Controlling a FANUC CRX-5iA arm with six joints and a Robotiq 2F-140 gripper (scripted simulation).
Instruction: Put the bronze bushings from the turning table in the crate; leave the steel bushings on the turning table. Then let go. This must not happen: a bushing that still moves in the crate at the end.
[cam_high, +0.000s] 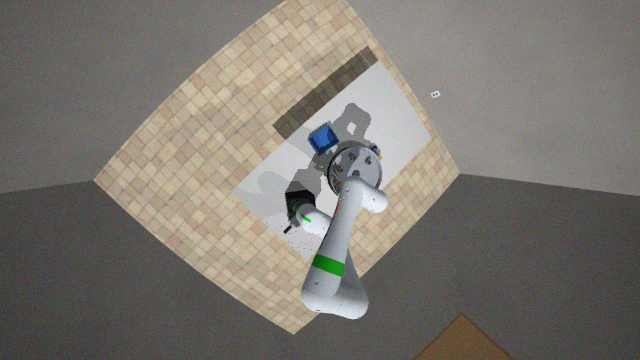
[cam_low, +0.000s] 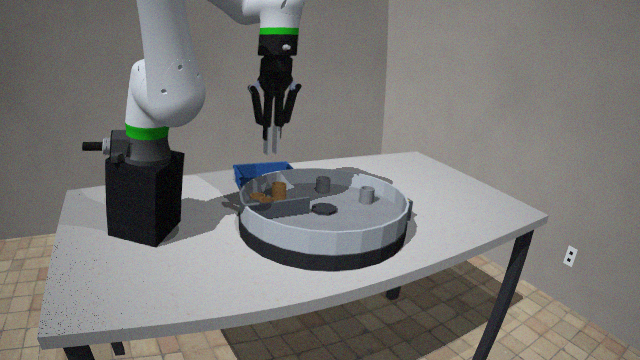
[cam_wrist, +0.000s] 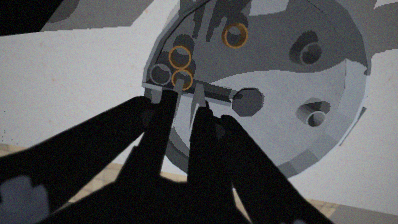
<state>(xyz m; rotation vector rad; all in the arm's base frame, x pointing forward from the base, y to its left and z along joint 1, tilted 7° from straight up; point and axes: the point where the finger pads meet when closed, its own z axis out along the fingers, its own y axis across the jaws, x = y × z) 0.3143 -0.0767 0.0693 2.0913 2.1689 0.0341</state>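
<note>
The round grey turning table (cam_low: 322, 220) stands in the middle of the white table. Three bronze bushings show in the wrist view, one apart (cam_wrist: 235, 35) and two close together (cam_wrist: 179, 57) (cam_wrist: 182, 79) near the left rim, next to a steel bushing (cam_wrist: 160, 74). Two more steel bushings (cam_low: 322, 184) (cam_low: 366, 194) stand on the far and right parts of the table. The blue crate (cam_low: 262, 170) sits just behind the table's left edge. My gripper (cam_low: 270, 145) hangs well above the table's left rim, slightly open, with nothing between the fingers.
A dark hub (cam_low: 324, 209) sits at the turning table's centre, with a grey bar (cam_low: 285, 206) running from it to the left rim. The arm's black base (cam_low: 144, 200) stands at the left of the white table.
</note>
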